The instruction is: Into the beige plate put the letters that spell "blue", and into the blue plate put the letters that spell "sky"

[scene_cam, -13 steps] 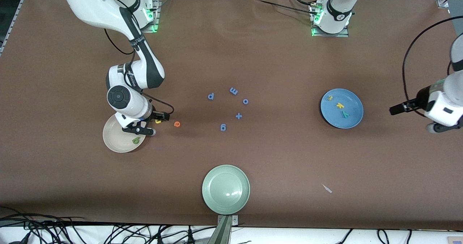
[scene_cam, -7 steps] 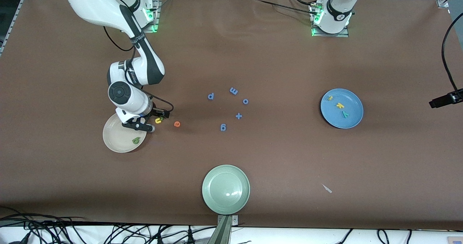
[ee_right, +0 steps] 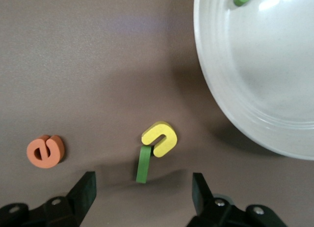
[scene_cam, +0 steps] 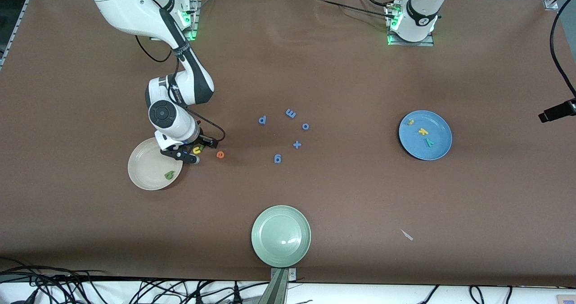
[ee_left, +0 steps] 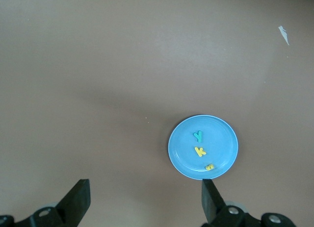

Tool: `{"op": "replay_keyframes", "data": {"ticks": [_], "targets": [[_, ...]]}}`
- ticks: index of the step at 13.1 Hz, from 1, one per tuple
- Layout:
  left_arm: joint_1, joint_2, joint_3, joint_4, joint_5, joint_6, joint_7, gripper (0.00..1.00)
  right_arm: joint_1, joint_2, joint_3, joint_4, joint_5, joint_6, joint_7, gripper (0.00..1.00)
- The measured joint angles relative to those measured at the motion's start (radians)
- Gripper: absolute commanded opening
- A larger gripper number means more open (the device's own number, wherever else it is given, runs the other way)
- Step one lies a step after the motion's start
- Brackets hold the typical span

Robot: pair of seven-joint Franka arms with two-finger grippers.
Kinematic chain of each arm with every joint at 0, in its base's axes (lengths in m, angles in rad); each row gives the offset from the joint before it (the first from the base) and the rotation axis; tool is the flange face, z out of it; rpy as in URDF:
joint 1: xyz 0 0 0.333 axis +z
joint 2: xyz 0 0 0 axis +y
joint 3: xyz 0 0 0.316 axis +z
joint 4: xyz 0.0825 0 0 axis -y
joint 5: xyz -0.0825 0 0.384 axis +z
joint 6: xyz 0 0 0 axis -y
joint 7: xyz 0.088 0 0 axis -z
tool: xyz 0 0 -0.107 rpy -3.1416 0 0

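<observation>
We see the right claw point(scene_cam: 191, 152) low over the brown tabletop point(scene_cam: 342, 70), just beside the rim of the round cream-beige shallow plate point(scene_cam: 144, 171), its black fingers point(ee_right: 83, 192) spread apart with nothing clamped between them. In the right wrist view the small yellow foam u point(ee_right: 160, 138) and the thin green foam l point(ee_right: 143, 163) lie touching each other on the tabletop in the gap ahead of those fingers, and the small orange foam e point(scene_cam: 220, 154) rests close by, toward the left arm's end. The green foam b point(scene_cam: 169, 174) already sits inside the beige plate (near its rim). The round medium-blue plate point(scene_cam: 438, 151), well apart toward the left arm's end, holds the yellow foam s point(scene_cam: 410, 122), the yellow foam k point(scene_cam: 422, 131) and the teal foam y point(scene_cam: 430, 142). The left claw point(ee_left: 144, 200) waits high above the tabletop, fingers wide and empty. Five all-blue foam pieces point(scene_cam: 277, 158) lie scattered mid-tabletop, and a pale green plate point(scene_cam: 270, 250) sits nearest the front camera.
</observation>
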Motion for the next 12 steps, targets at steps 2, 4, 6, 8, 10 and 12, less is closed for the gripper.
{"op": "replay_keyframes", "data": {"ticks": [2, 4, 6, 8, 10, 12], "targets": [[-0.107, -0.007, 0.089, -0.001, -0.030, -0.002, 0.000, 1.00, 0.000, 0.001, 0.000, -0.002, 0.000, 0.000, 0.002, 0.68], [-0.276, -0.023, 0.279, -0.001, -0.100, -0.004, 0.008, 1.00, 0.000, 0.002, 0.000, -0.005, 0.000, 0.000, 0.002, 0.56], [-0.444, -0.046, 0.464, -0.003, -0.123, -0.010, 0.049, 1.00, 0.000, 0.002, 0.000, -0.006, 0.000, 0.000, 0.003, 0.43], [-0.529, -0.077, 0.527, -0.011, -0.124, -0.012, 0.071, 1.00, 0.000, 0.002, -0.001, -0.006, 0.000, 0.000, 0.003, 0.29], [-0.561, -0.110, 0.532, -0.023, -0.124, -0.013, 0.072, 1.00, 0.001, 0.002, -0.001, -0.006, 0.000, 0.003, 0.003, 0.12], [-0.563, -0.134, 0.535, -0.030, -0.128, -0.015, 0.072, 1.00, 0.001, 0.001, -0.001, -0.005, 0.000, 0.003, 0.003, 0.07]]}}
